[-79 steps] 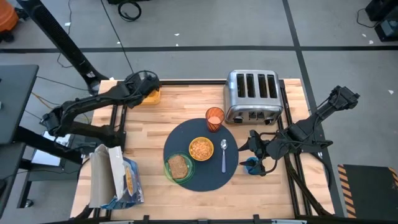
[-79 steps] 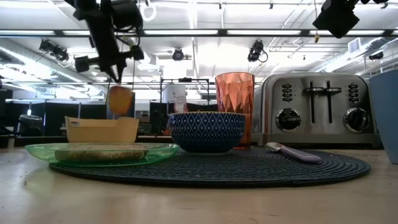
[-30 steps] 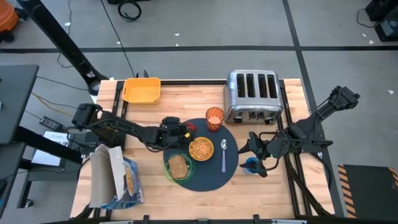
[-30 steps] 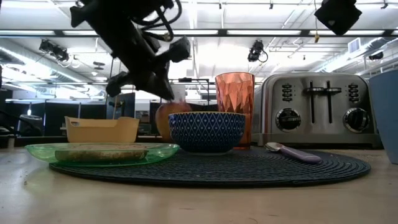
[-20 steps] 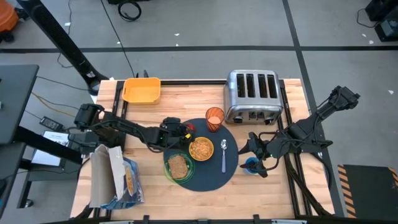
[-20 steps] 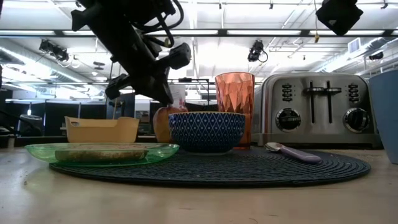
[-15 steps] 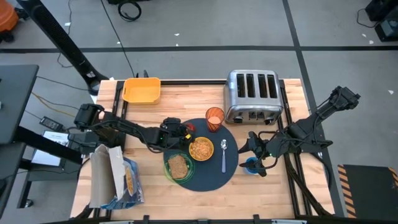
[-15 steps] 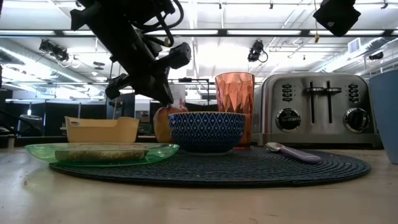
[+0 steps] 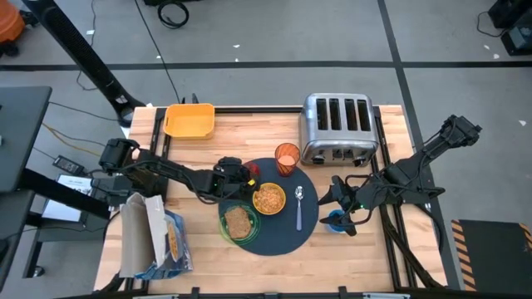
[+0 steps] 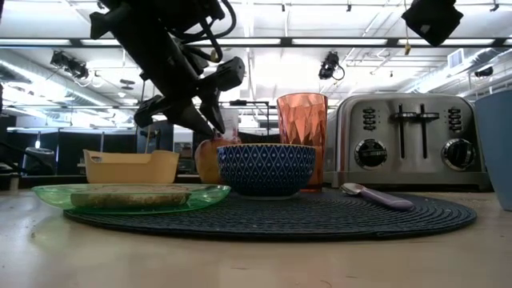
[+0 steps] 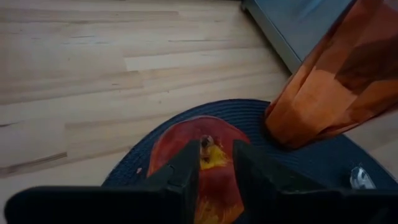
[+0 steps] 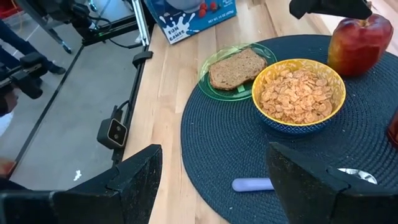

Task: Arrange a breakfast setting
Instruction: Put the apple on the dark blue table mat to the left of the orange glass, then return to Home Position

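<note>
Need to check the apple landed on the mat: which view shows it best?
The right wrist view: the red apple stands on the mat beyond the cereal bowl. Left wrist view: the left gripper covers it. Low view: bowl-hidden. High view: a red speck.

One mat (image 9: 278,237), bowl (image 9: 268,198), plate (image 9: 226,226), spoon (image 9: 299,206), apple (image 9: 252,171), tumbler (image 9: 287,158), toaster (image 9: 337,126), tray (image 9: 189,120).

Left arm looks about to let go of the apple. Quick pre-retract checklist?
1. Red apple on the mat: ok, it sits at the mat's edge.
2. Apple upright: ok, stem up.
3. Left gripper fully released: cannot tell, fingers straddle the stem.
4. Apple apart from the yellow cereal bowl: ok, a gap shows.
5. Orange tumbler near the retreat path: not ok, close beside the apple.
6. Right gripper out of the way: ok, just right of the mat.
</note>
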You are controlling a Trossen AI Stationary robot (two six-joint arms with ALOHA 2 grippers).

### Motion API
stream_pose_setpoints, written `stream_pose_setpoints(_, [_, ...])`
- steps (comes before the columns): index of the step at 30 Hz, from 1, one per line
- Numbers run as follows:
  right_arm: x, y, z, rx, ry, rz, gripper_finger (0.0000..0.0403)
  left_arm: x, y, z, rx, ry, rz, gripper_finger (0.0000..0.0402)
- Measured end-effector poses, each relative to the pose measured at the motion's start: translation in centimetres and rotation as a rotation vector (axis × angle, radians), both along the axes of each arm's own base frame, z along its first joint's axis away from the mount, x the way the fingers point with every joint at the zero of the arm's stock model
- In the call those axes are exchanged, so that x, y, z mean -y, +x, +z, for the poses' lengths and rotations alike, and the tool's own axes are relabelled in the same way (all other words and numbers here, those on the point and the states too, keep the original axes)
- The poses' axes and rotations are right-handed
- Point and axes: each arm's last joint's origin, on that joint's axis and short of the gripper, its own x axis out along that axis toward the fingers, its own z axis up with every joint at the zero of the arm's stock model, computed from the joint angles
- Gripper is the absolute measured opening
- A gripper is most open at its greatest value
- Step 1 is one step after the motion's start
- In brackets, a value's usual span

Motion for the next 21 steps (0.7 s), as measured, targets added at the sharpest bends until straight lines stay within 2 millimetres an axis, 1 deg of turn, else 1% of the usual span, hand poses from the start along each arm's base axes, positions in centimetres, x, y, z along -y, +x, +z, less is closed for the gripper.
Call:
stream_pose_setpoints(5, [0.0,0.1,0.2,0.014,0.010,0.002,0.0289,0.0,-0.3,0.5,-0.025,0.007,-0.029,0.0105])
stream_pose_setpoints(8, [0.0,-0.1,0.4,0.026,0.024,0.012,0.0289,0.0,-0.8,1.2,-0.036,-0.003,-0.040,0.0105])
stream_pose_setpoints(12, [0.4,-0.7,1.5,0.092,0.035,0.033,0.0289,0.5,-1.9,2.6,-0.047,-0.038,-0.086,0.0106])
stream_pose_setpoints(14, [0.7,-1.2,2.0,0.125,0.016,0.051,0.0288,0.9,-2.6,3.4,-0.062,-0.053,-0.127,0.0106])
stream_pose_setpoints(17, [1.1,-1.7,2.9,0.190,-0.025,0.080,0.0282,1.7,-3.5,5.1,-0.049,-0.030,-0.211,0.0106])
stream_pose_setpoints(21, [1.9,-1.4,3.6,0.266,-0.057,0.096,0.0250,2.2,-4.5,7.2,-0.050,0.051,-0.333,0.0106])
